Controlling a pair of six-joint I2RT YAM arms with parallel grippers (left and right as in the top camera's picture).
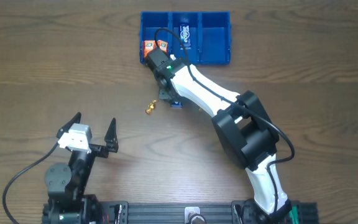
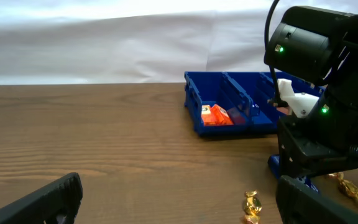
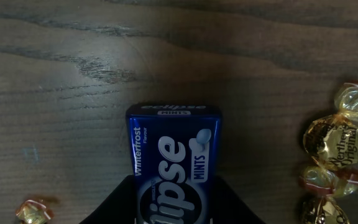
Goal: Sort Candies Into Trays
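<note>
My right gripper (image 3: 173, 186) is at the tin (image 3: 173, 143), which lies on the table near the tray (image 1: 216, 37); it grips the tin. Left gripper (image 1: 94, 124) idles, spread wide. I'd keep squeezing the tin's long sides squarely and lift straight, clear of the candies (image 3: 331, 149).

You have a dark brown wood-grain counter (image 1: 42, 74), matt and finely streaked. The blue three-compartment plastic tray (image 1: 215, 43) looks smooth, faintly glossy. The blue mint tin (image 3: 173, 155) shines; the gold foil-wrapped candies (image 3: 331, 146) are crinkled, reflective.
</note>
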